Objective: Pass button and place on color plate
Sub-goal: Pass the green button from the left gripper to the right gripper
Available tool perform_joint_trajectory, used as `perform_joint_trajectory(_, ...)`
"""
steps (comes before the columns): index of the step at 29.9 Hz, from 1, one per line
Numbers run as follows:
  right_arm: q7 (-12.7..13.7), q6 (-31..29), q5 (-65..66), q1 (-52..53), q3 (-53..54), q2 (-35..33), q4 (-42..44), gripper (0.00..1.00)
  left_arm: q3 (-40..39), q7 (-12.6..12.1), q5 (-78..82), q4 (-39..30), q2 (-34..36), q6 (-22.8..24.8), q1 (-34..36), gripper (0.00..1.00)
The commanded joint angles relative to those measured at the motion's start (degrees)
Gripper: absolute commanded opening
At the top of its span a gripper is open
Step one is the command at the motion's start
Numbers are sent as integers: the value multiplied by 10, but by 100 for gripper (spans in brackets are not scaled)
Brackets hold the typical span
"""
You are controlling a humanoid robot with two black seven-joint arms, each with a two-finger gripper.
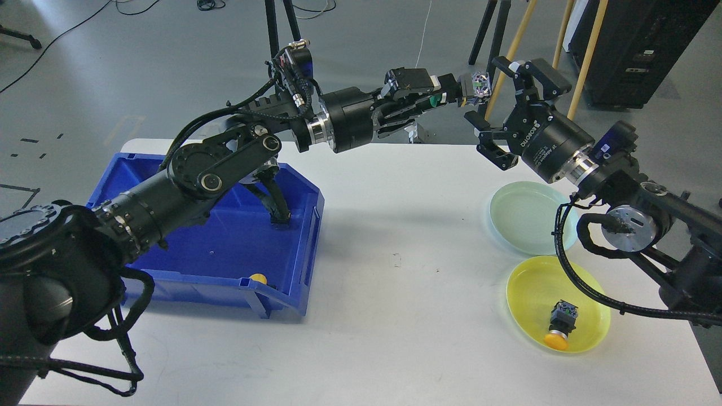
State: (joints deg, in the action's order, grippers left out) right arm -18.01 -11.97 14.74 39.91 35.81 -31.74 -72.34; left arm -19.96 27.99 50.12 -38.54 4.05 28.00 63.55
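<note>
My left gripper is shut on a green button, held high above the table's far edge with its base block pointing right. My right gripper is open, its fingers on either side of the button's base end and close to it; I cannot tell whether they touch. A pale green plate lies empty on the table at the right. A yellow plate in front of it holds a yellow button lying on its side.
A blue bin stands on the left of the white table, partly hidden by my left arm; a yellow button shows at its front wall. Tripod legs and wooden poles stand beyond the table's far edge.
</note>
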Motion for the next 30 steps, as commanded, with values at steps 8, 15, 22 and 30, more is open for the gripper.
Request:
perform_joint_trajectory(8,-18,-5,53,11,-2,7,-15,94,-1,0,-16,14,0,0,1,3)
perform_joint_trajectory(15,-16,0,57,12,-3,7,-11,19,0,0,-15,14,0,0,1,4)
perform_joint_trajectory(22,-4,-1,53,10,-4,8,8,0,5,0,-13,13,-3,0,1,5)
perform_joint_trajectory(30,-5,-2,53,12,-28,28,6,0,4,0,-13,14,-3,0,1,11)
